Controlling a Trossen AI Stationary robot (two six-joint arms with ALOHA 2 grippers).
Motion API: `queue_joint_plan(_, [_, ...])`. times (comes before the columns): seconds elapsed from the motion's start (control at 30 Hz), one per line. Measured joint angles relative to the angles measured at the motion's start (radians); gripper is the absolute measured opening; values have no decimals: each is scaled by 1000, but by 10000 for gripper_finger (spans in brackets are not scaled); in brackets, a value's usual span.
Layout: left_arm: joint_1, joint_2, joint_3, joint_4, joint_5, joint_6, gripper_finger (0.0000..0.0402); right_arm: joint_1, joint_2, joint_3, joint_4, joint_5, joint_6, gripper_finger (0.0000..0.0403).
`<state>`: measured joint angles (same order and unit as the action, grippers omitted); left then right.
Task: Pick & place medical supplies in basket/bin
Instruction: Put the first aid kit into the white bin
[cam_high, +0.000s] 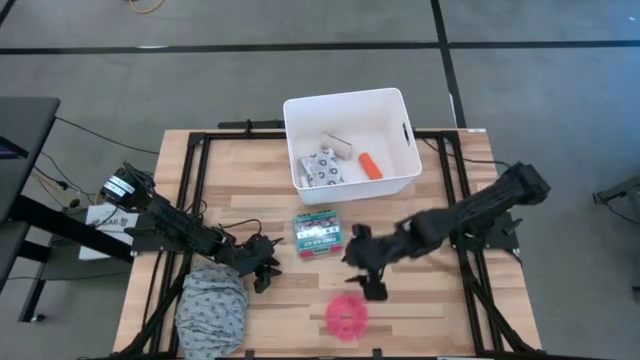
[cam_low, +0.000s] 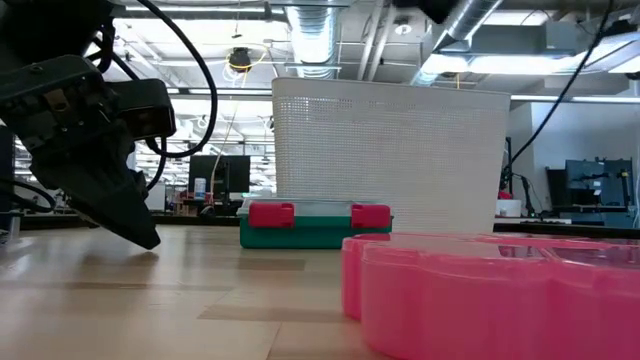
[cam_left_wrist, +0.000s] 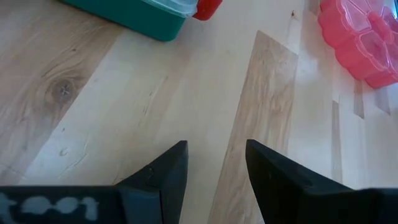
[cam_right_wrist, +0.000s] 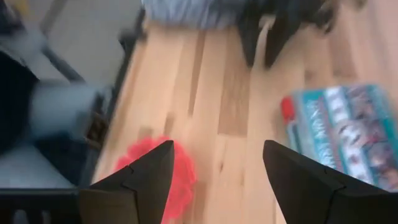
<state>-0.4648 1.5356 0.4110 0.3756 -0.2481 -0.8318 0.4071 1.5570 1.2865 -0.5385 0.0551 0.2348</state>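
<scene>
The white bin (cam_high: 398, 172) stands at the table's far middle; a white packet (cam_high: 322, 168), a beige roll (cam_high: 338, 147) and an orange tube (cam_high: 370, 165) lie inside. The green-and-red box (cam_high: 317, 232) lies flat on the table in front of the bin. The pink round disc (cam_high: 346, 316) lies near the near edge. My right gripper (cam_high: 373, 288), open, hovers between the box (cam_right_wrist: 348, 130) and the disc (cam_right_wrist: 171, 174). My left gripper (cam_high: 266, 272), open, sits low over bare wood left of the box (cam_left_wrist: 137, 14), touching nothing.
A grey patterned cloth bundle (cam_high: 212, 305) lies at the table's near left corner, just beside my left arm. Bare wood lies between the two grippers and to the right of the disc. In the low view the disc (cam_low: 480, 295) fills the near right.
</scene>
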Motion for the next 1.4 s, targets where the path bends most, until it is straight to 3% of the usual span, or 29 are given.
queue_joint_plan(0.17, [0, 0, 0, 8, -2, 0, 151, 29, 146, 0, 5, 53, -1, 240])
queue_joint_plan(0.43, [0, 0, 0, 13, -25, -11, 151, -41, 292, 7, 26, 84, -34, 240])
queue_joint_plan(0.73, [0, 0, 0, 16, -27, -12, 151, -103, 315, 14, 63, 77, -38, 240])
queue_joint_plan(0.97, [0, 0, 0, 18, -27, -5, 151, -78, 350, 15, 139, 80, -286, 240])
queue_joint_plan(1.4, [0, 1, 0, 2, -27, -1, 151, -107, 395, 16, 197, 148, -380, 240])
